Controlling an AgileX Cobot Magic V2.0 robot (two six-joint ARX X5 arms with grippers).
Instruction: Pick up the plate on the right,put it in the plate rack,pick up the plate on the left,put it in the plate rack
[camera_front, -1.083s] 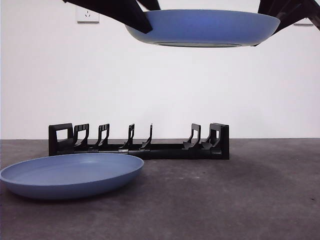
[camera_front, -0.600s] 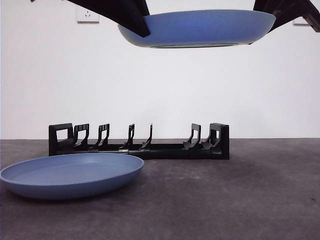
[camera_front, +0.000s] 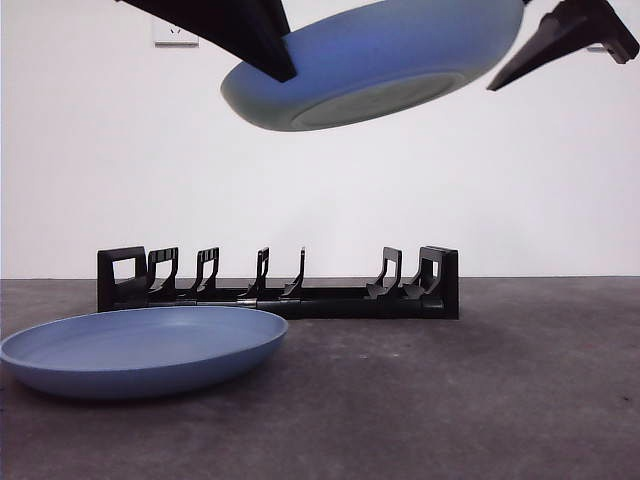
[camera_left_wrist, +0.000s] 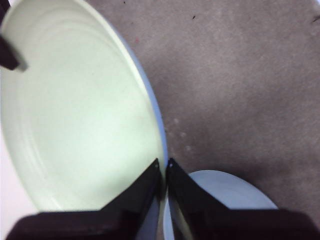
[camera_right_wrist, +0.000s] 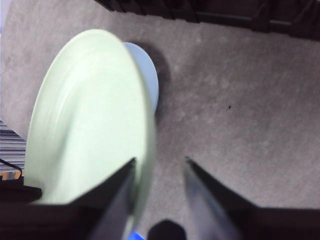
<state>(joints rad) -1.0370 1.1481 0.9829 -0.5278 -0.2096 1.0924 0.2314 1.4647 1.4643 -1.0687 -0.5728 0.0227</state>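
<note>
i see the raised plate (camera_front: 375, 65) tilted at the top centre of the front view, high above the plate rack (camera_front: 278, 283). my left gripper (camera_left_wrist: 163, 167) pinches its rim with jaws pressed tight. my right gripper (camera_right_wrist: 159, 167) sits beside the far rim, jaws spread. the second plate (camera_front: 143, 349) lies flat on the table (camera_front: 480, 400) at lower left.

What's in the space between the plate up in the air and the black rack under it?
Nothing: in the front view only bare white wall shows between the lifted plate and the plate rack.
</note>
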